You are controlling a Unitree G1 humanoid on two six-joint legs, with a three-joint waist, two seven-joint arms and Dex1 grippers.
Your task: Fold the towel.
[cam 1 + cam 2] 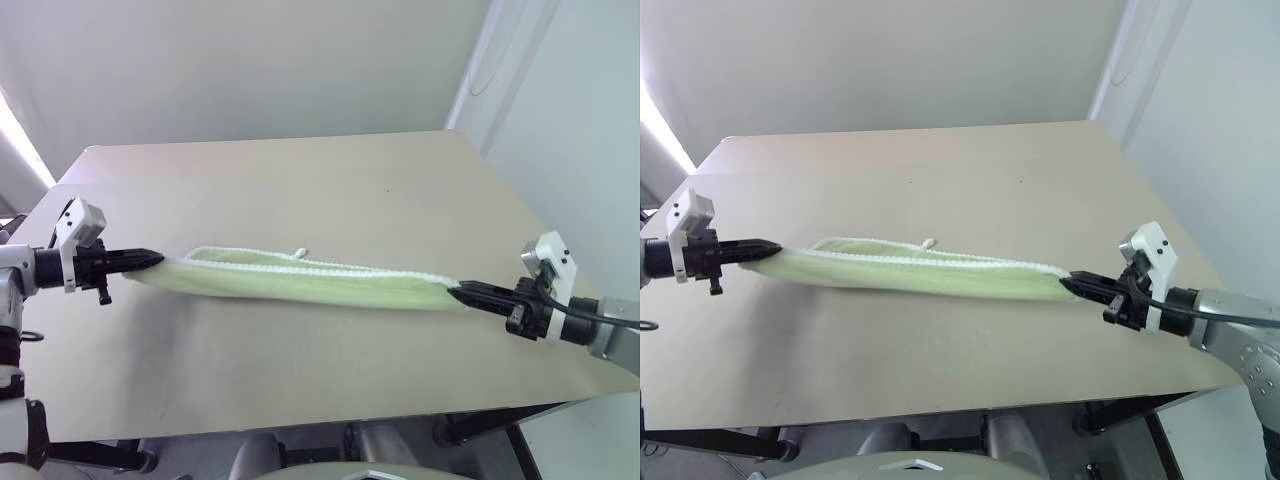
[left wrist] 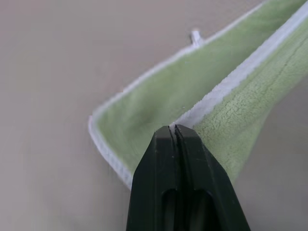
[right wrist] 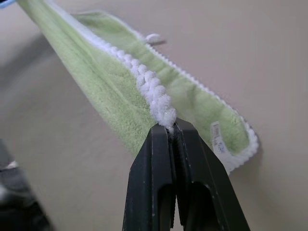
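Holding the towel [image 1: 300, 280] stretched between both grippers, you have it strung low over the beige table [image 1: 330, 190], a long green band with one layer already doubled over the other. Your left gripper [image 1: 150, 259] is clamped tight on the white-stitched edge at the towel's left end, and your right gripper [image 1: 462, 292] is pinched just as hard on the bunched white hem at the towel's right end. The small white loop tag [image 1: 300, 252] sticks out along the towel's far edge, near its middle.

To do this fold well, keep both ends level and the tension even, so the upper hem comes down squarely along the lower one; judging by the slack far layer, a lopsided pull would skew the edges. Let go only once the cloth lies flat on the table.

No container stands anywhere near the towel.
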